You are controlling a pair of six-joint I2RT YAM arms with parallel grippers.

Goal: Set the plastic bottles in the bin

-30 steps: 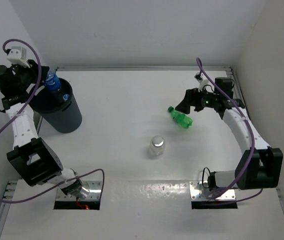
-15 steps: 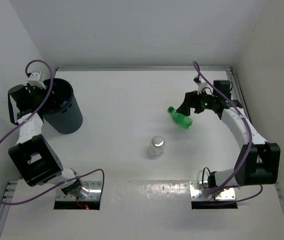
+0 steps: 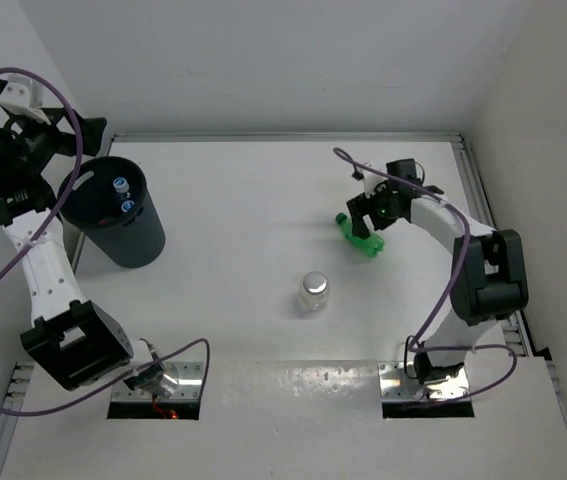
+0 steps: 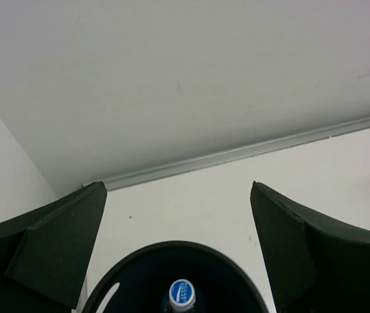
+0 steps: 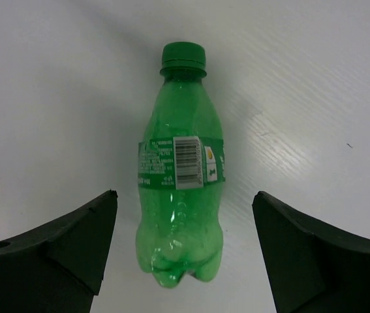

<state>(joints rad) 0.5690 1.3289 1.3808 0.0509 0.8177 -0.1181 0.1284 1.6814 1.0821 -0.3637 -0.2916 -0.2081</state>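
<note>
The dark bin (image 3: 141, 238) stands at the far left; two bottle caps (image 3: 121, 184) show inside it. In the left wrist view a blue-capped bottle (image 4: 182, 293) stands upright in the bin (image 4: 237, 261). My left gripper (image 3: 63, 140) (image 4: 177, 184) hangs open and empty above the bin's back rim. The green bottle (image 3: 361, 238) (image 5: 181, 169) lies on its side at the right. My right gripper (image 3: 366, 215) (image 5: 183, 193) is open astride the bottle's lower half, with a gap showing on both sides. A plain clear bottle (image 3: 313, 292) stands upright mid-table.
White walls close in the table on the left, back and right, and a metal rail (image 3: 283, 138) runs along the back edge. The bin stands close to the left wall. Two metal mounting plates (image 3: 158, 390) lie at the near edge.
My left gripper has opened, let the blue-capped bottle drop into the bin, and lifted. My right gripper has moved down over the green bottle, and its jaws have narrowed.
</note>
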